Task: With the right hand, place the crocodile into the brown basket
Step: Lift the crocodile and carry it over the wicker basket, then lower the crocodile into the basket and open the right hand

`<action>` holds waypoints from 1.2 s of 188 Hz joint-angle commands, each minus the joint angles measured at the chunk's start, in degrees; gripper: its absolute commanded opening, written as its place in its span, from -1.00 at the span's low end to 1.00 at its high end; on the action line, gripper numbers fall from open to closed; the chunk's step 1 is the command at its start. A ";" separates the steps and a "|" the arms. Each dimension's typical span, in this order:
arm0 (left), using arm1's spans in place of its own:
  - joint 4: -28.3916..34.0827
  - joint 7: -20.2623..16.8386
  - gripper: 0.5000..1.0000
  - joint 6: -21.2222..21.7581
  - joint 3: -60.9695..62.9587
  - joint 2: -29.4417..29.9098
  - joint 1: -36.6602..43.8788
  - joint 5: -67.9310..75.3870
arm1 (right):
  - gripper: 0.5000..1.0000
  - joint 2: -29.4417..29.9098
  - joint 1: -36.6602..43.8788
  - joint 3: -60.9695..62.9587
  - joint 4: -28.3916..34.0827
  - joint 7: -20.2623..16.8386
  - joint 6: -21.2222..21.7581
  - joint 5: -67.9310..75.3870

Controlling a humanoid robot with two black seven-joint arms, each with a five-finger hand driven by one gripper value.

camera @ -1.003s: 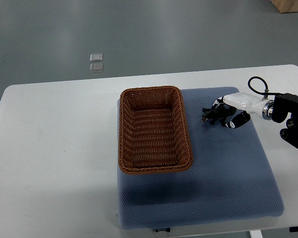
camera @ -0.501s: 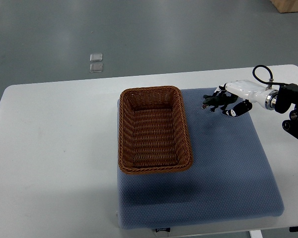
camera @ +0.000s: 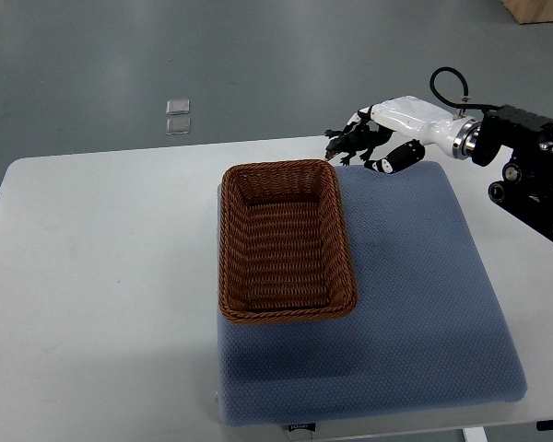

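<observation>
Above the far right corner of the brown basket (camera: 287,241), right hand (camera: 387,138) raised clear of the blue mat (camera: 415,304), fingers (camera: 387,165) curled tight around the dark crocodile (camera: 350,143); snout pointed left, just past the basket's far rim. Basket seen lying on the mat's left side, atop the white table (camera: 101,276). Arm entered from the right edge. Two small clear squares (camera: 178,116) seen on the grey floor beyond the table
</observation>
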 commanded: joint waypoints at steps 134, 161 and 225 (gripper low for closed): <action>0.00 0.00 1.00 -0.01 0.00 0.00 0.00 -0.01 | -1.00 4.59 -0.62 -7.43 5.58 0.95 -1.94 -0.43; 0.00 0.00 1.00 -0.01 0.00 0.00 0.00 -0.01 | -1.00 6.18 -1.59 -7.69 7.78 1.22 -1.94 -0.43; 0.00 0.00 1.00 -0.01 0.00 0.00 0.00 -0.01 | 0.41 6.97 -3.34 -8.93 6.73 1.13 -5.98 -0.78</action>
